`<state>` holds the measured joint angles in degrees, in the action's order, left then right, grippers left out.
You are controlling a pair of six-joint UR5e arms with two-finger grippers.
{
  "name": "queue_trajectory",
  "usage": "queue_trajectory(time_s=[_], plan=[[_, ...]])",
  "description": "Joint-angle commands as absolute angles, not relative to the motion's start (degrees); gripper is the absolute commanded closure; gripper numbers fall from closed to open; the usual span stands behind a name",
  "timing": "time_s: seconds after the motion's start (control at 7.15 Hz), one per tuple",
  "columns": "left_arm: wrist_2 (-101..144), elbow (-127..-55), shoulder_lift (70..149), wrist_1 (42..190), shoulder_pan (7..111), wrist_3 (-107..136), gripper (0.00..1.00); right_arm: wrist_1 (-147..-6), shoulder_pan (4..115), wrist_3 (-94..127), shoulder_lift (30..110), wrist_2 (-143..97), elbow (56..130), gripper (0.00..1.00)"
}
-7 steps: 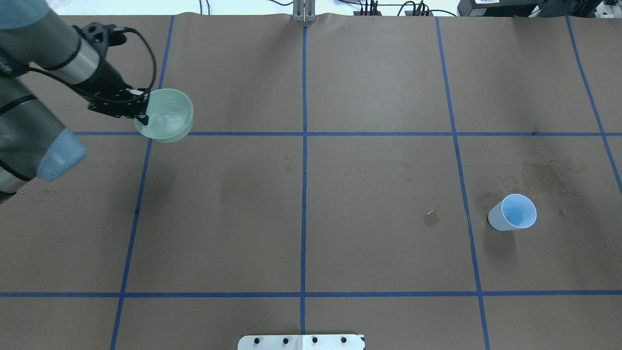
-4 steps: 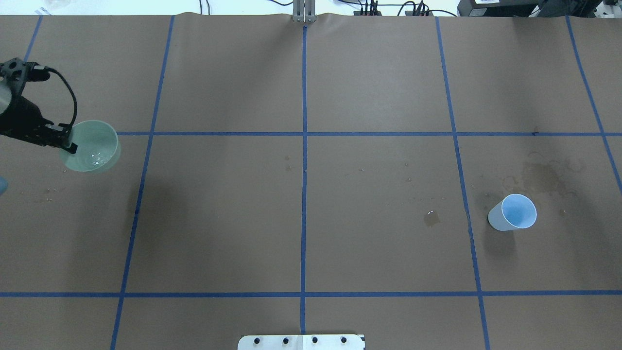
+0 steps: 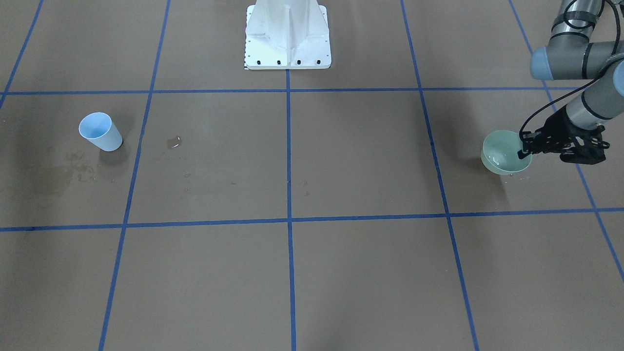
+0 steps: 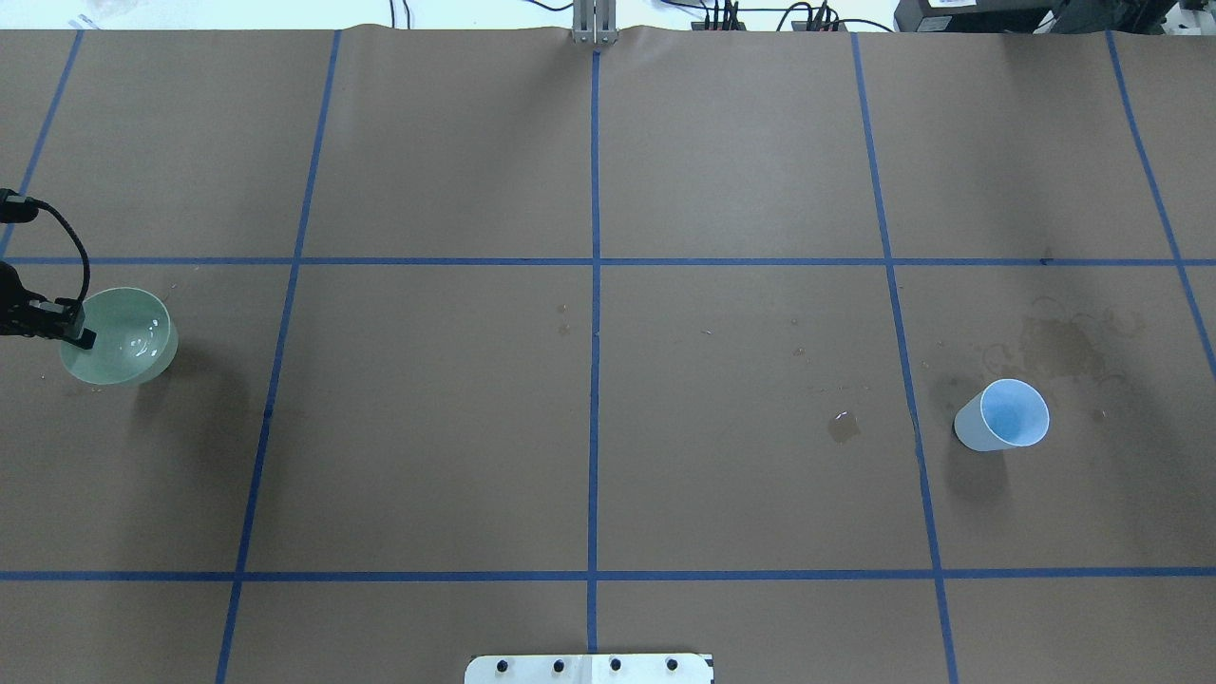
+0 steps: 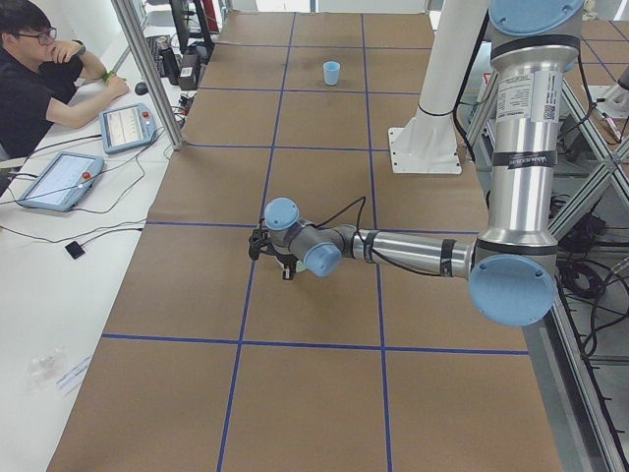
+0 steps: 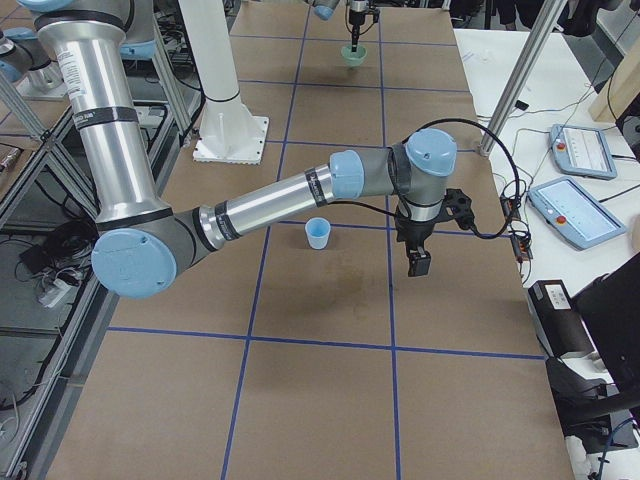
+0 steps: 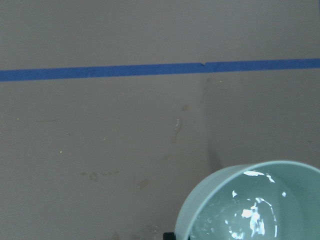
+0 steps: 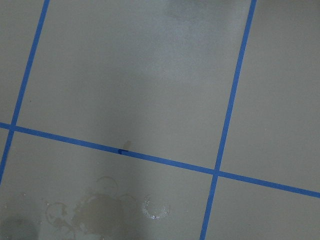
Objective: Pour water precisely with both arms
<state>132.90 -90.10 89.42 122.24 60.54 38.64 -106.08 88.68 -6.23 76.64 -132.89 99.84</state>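
A pale green bowl [image 4: 123, 337] is at the table's far left, and my left gripper [image 4: 78, 334] is shut on its rim. White glints of water [image 7: 250, 216] lie in the bowl [image 7: 210, 210]. From across the table the bowl [image 3: 502, 158] sits low by the paper with the left gripper [image 3: 526, 148] at its edge; I cannot tell whether it touches. A light blue cup [image 4: 1002, 415] stands upright at the right, apart from both arms. My right gripper [image 6: 417, 270] shows only in the exterior right view, hanging beside the cup [image 6: 318, 232]; whether it is open or shut I cannot tell.
Brown paper with blue tape lines covers the table. A dried stain [image 4: 1064, 347] and a small puddle [image 4: 843, 426] lie near the cup. The white pedestal base [image 3: 287, 34] stands at the robot's side. A person [image 5: 39, 79] sits at a side table with tablets.
My left arm has carried the bowl leftward and nearer the robot, from beside the upper-left tape crossing to the table's left edge. The cup has not moved.
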Motion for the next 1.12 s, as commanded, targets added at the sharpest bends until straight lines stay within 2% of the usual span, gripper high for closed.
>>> queue_trajectory(time_s=[0.0, 0.14, 0.42, 0.56, 0.98], plan=[[132.89, -86.49, 89.30, 125.67, 60.47, 38.67, 1.00, -106.08, 88.68, -6.24, 76.55, -132.98, 99.76, 0.00], [132.89, -86.40, 89.21, 125.94, 60.47, 38.58, 1.00, -106.08, 88.68, -6.24, 76.55, -132.98, 99.84, 0.00], [132.89, -86.40, 88.95, 126.56, 60.64, 38.58, 0.39, -106.08, 88.68, -6.15, 76.47, -132.98, 99.84, 0.00], [132.89, -86.40, 88.34, 128.91, 60.73, 38.67, 0.00, -106.08, 88.68, -6.15, 76.55, -132.98, 99.76, 0.00], [133.24, -87.27, 90.17, 127.97, 65.73, 38.67, 0.00, -106.08, 89.73, -6.33, 78.65, -132.72, 99.67, 0.00]])
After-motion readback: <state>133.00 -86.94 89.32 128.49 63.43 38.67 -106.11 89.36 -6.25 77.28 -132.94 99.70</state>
